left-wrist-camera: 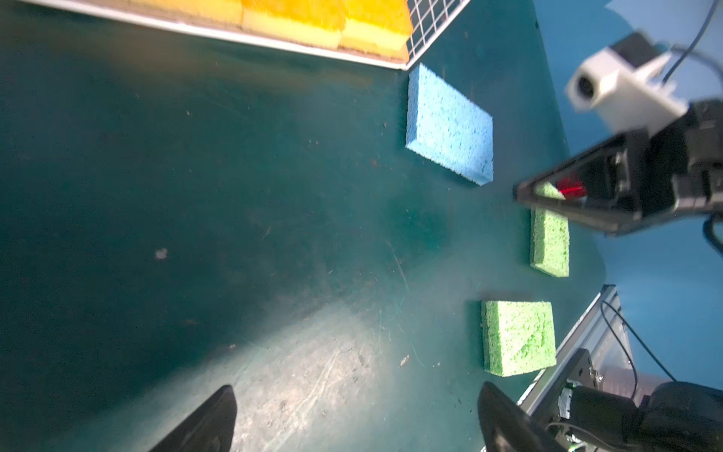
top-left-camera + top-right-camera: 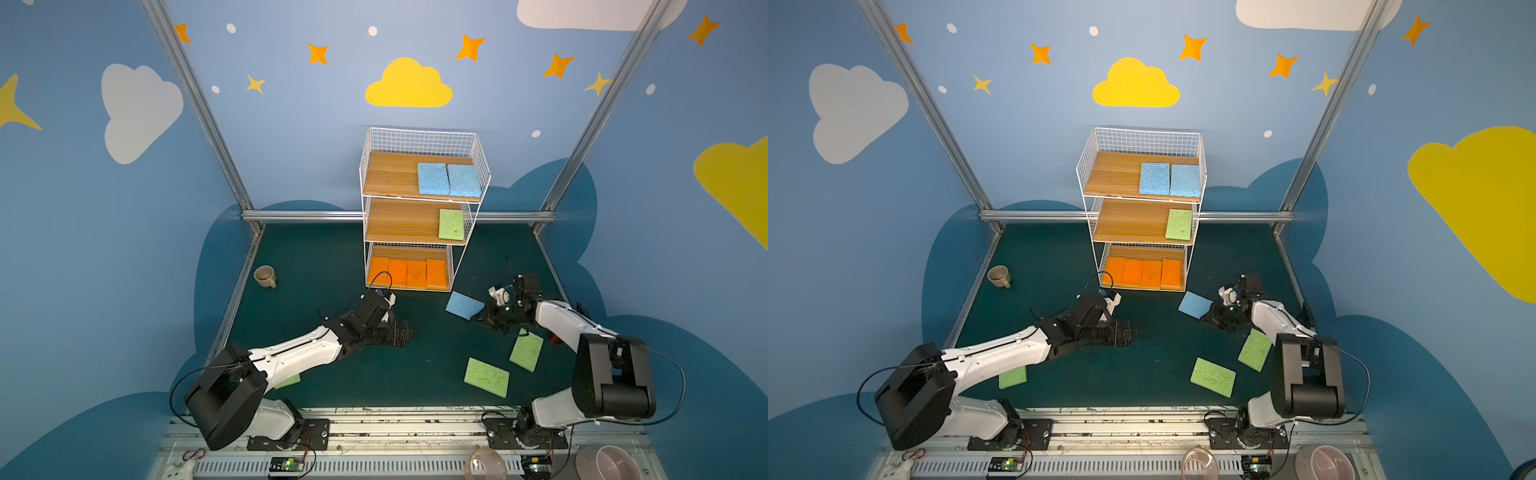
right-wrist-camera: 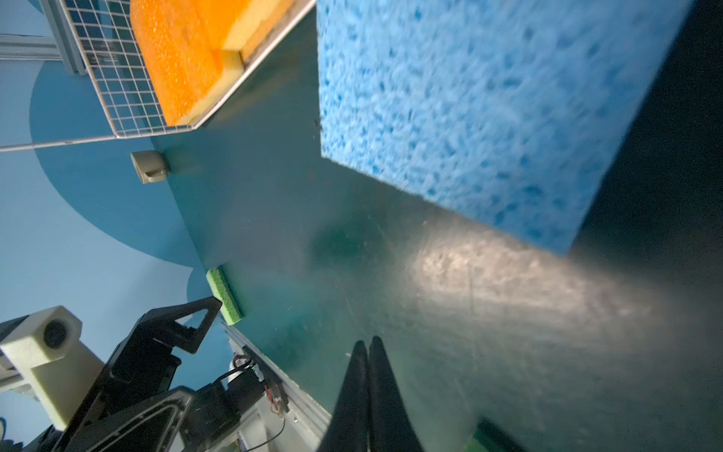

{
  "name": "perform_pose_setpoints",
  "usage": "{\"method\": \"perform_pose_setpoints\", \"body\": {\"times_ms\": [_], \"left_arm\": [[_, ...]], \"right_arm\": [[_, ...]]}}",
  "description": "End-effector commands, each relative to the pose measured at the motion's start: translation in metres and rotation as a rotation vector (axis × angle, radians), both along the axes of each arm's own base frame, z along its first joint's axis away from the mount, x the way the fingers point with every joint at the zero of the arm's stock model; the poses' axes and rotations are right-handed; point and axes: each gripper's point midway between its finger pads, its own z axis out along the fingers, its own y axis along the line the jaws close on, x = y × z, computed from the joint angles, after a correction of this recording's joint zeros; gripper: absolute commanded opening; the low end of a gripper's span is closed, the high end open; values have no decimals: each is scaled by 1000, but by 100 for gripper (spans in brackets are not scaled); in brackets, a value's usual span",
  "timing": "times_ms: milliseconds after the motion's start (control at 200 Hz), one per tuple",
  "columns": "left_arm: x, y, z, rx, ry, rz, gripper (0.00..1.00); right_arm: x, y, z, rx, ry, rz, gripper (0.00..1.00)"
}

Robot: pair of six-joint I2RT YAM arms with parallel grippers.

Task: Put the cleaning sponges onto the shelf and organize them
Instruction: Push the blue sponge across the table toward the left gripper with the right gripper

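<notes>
orange sponges [image 2: 407, 272], blue pair [image 2: 449, 179], green sponge [image 2: 451, 224] shelved; blue sponge [image 2: 463, 304], three greens [image 2: 486, 377] on counter [image 2: 332, 266]; left pincer [image 1: 358, 426] apart, right pincer [image 3: 367, 352] together.

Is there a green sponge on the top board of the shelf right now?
No, the top board of the shelf holds only two blue sponges; its one green sponge lies on the middle board.

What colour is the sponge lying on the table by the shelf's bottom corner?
The sponge is light blue, clearest in the left wrist view.
</notes>
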Motion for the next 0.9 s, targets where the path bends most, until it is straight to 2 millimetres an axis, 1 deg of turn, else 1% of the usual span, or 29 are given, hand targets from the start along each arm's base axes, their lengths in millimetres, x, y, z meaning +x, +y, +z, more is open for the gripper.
{"method": "perform_pose_setpoints", "body": {"times_ms": [0, 45, 145, 195, 225, 275, 310, 455, 541, 676, 781, 896], "left_arm": [[2, 7, 5, 10, -11, 18, 95], [0, 8, 3, 14, -7, 17, 95], [-2, 11, -1, 17, -2, 23, 95], [-2, 12, -4, 18, 1, 26, 94], [-3, 12, -6, 19, 3, 26, 94], [-4, 13, -8, 21, 6, 28, 94], [-4, 14, -9, 23, 8, 29, 94], [-6, 17, -17, 32, 17, 34, 94], [-8, 19, -20, 37, 23, 35, 94], [-9, 20, -25, 38, 29, 38, 94], [-8, 19, -26, 36, 32, 38, 94], [-7, 18, -24, 32, 27, 37, 94]], "right_arm": [[15, -7, 20, 9, -81, -55, 25], [23, -18, 25, -8, -99, -84, 29], [44, -36, 35, 0, -115, -135, 29], [56, -44, 34, 7, -98, -155, 27], [63, -49, 33, 16, -91, -165, 22], [74, -54, 29, 31, -78, -184, 7], [81, -59, 25, 33, -68, -198, 0], [102, -77, -1, -9, -4, -228, 0], [108, -83, -15, -12, 34, -241, 0], [105, -77, -30, -7, 64, -222, 0], [95, -63, -39, -25, 85, -179, 0], [82, -43, -43, -26, 100, -121, 0]]}}
